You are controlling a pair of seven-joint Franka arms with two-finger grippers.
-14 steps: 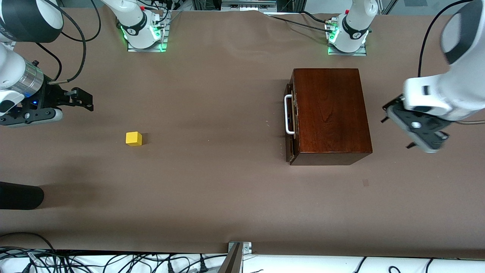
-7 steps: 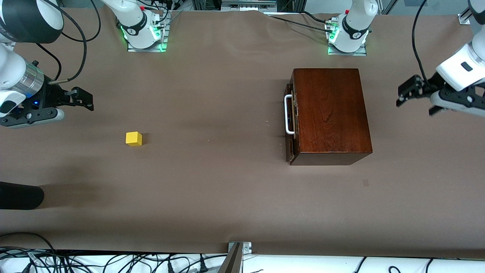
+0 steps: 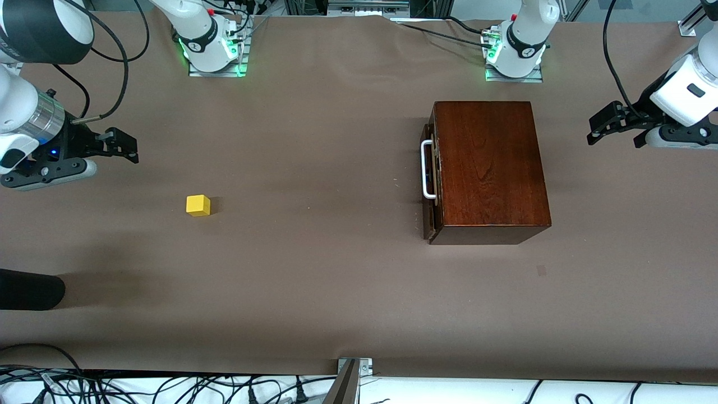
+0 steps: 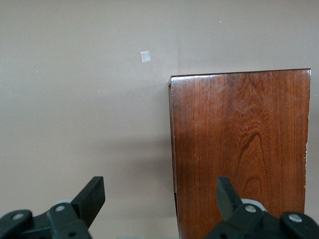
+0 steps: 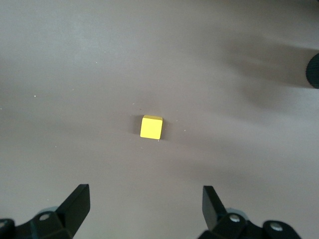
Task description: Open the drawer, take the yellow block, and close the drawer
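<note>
The dark reddish-brown wooden box [image 3: 491, 168] stands toward the left arm's end of the table. Its drawer [image 3: 428, 171], with a white bar handle [image 3: 426, 170], is nearly shut and faces the right arm's end. The box also shows in the left wrist view [image 4: 239, 149]. The yellow block [image 3: 198, 205] lies on the bare table toward the right arm's end, and shows in the right wrist view [image 5: 151, 127]. My left gripper [image 3: 612, 129] is open and empty, above the table beside the box's back. My right gripper [image 3: 122, 147] is open and empty, above the table near the block.
The table is covered in brown paper [image 3: 314, 269]. A dark rounded object [image 3: 28, 289] juts in at the right arm's end, nearer the front camera. The arm bases [image 3: 213, 45] stand along the table's edge farthest from the front camera. Cables [image 3: 168, 390] hang below the near edge.
My left gripper has swung away from beside the box's near corner toward the table's far edge. The right gripper, block and box have not moved.
</note>
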